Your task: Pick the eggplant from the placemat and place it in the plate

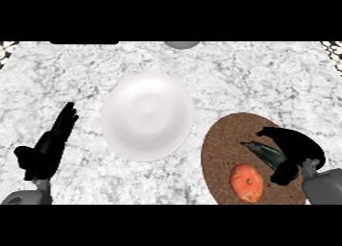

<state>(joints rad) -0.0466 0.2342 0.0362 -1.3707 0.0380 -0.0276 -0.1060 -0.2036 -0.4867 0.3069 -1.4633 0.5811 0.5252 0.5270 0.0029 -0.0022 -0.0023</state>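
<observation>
Right hand [296, 150] fingers [272, 132] curl over eggplant [262, 151] on placemat [227, 139].

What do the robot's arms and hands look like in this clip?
Both hands are matte black with slender fingers and a thumb: the left hand and the right hand. Each sits on a smooth grey forearm with a boxy, rounded casing, seen at the lower edge. No cables, markings or sleeves show.

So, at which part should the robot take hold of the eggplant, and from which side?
Probably at its middle, coming from above. The eggplant lies flat on the brown placemat, slanting from upper left to lower right, so fingers can close across its narrow width. The right hand is already curled over its lower end.
</observation>
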